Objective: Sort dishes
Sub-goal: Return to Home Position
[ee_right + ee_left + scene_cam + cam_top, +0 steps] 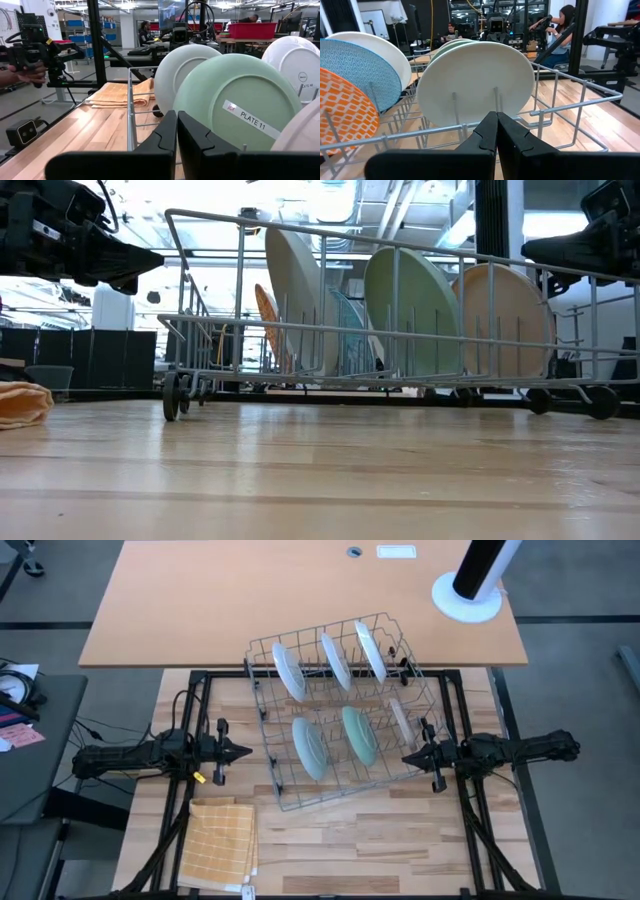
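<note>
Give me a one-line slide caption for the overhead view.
Six plates stand on edge in the wire rack; left gripper and right gripper flank it, both shut; yellow checked cloth nearby.

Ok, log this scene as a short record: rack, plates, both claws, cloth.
rack: grey wire, between the two arms, set askew
plates: six, all upright in the rack, three per row
left claw: shut, empty, just off the rack's left side
right claw: shut, empty, at the rack's right side
cloth: yellow checked, lying flat on the left arm's side, apart from the rack
</note>
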`<action>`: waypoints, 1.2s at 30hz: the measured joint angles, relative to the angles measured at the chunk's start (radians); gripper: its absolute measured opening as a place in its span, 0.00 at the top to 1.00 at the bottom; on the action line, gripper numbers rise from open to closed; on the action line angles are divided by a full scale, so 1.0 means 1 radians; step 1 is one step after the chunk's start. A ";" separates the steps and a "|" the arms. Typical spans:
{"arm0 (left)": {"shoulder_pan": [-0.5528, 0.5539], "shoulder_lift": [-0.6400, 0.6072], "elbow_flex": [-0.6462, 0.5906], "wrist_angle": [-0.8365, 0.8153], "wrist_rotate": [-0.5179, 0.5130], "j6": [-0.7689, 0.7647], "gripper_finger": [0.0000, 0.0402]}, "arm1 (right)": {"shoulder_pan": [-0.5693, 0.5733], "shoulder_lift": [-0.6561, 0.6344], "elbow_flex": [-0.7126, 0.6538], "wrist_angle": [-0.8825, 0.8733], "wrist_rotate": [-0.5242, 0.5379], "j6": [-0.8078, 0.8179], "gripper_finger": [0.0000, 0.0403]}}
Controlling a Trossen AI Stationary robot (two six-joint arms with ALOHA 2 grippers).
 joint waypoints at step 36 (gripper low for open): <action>-0.077 0.000 0.000 0.009 -0.002 -0.006 1.00 | 0.000 0.000 0.000 0.000 0.000 0.000 0.95</action>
